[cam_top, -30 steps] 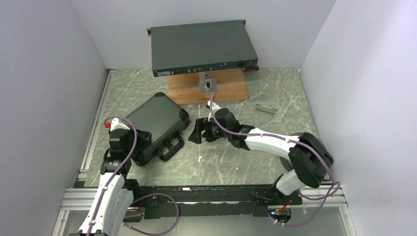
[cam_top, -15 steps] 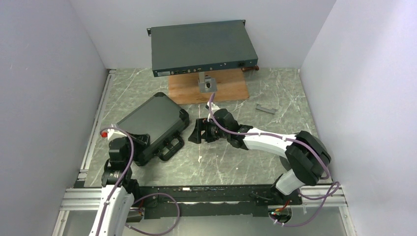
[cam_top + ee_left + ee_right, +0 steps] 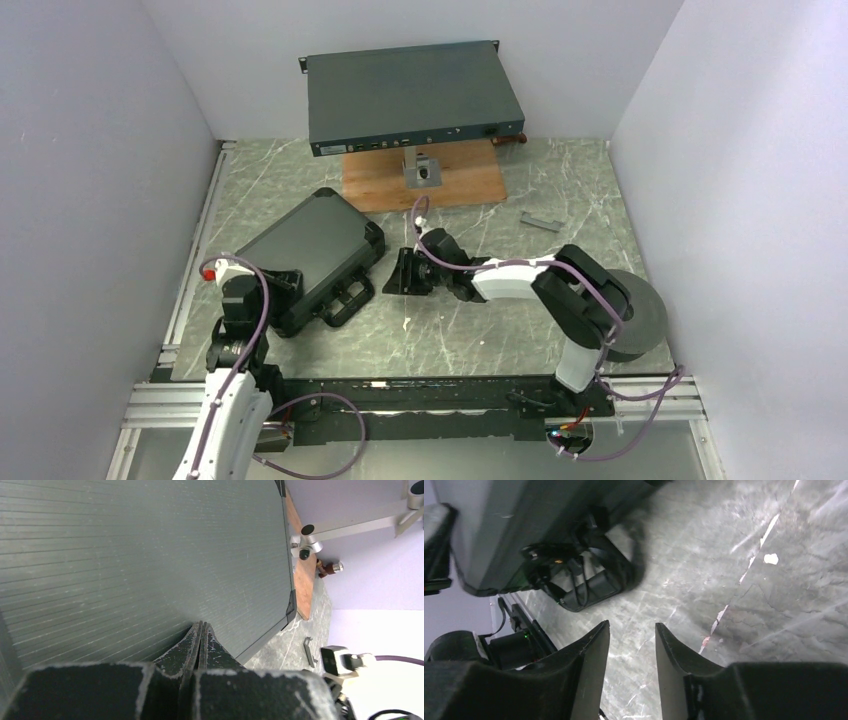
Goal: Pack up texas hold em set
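- Two arms rise from the near edge of the worktop [image 3: 480, 330], a marbled grey slab.
- Left hand [image 3: 200, 630] is at the near-left end of the case [image 3: 310, 243], over its ribbed lid. Its fingers [image 3: 187, 647] are pressed tight together with nothing between them. Whether they touch the lid cannot be told.
- Right hand [image 3: 632, 626] lies low over bare worktop, just right of the case's handle [image 3: 345, 297]. Its fingers [image 3: 591, 655] stand partly apart and grip nothing.
- Case lies left of centre with its lid shut, turned at an angle, its handle toward the near right.
- Small grey bar [image 3: 541, 221] lies further back on the right, well apart from the case.
- Wooden board [image 3: 380, 185] lies behind the case, with a metal stand [image 3: 422, 170] on it.
- Rack unit [image 3: 410, 95] sits by the far wall, above the board.
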Robot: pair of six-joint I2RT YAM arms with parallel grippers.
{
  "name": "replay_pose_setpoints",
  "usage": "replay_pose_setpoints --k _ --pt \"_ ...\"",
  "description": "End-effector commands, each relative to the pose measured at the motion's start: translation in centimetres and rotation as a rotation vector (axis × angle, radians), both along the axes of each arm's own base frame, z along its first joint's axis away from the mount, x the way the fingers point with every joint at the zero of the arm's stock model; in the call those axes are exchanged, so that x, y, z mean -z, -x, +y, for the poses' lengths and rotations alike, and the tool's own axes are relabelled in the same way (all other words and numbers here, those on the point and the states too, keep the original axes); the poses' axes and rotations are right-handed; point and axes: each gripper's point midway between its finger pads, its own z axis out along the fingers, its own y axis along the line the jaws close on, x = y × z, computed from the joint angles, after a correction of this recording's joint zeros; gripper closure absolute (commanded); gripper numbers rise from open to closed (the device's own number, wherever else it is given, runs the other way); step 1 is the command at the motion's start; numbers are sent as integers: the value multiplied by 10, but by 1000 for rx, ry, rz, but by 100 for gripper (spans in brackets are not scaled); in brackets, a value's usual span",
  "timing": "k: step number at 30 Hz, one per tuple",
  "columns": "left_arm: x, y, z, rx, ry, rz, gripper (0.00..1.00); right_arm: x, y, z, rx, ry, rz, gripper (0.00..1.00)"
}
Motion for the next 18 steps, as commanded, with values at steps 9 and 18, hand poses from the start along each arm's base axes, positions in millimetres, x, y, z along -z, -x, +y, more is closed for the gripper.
replay_pose_setpoints --k 9,18 --pt "103 64 14 -25 -86 420 100 17 16 47 -73 -103 162 100" --pt "103 63 17 -22 -112 441 100 22 15 58 -70 -133 186 100"
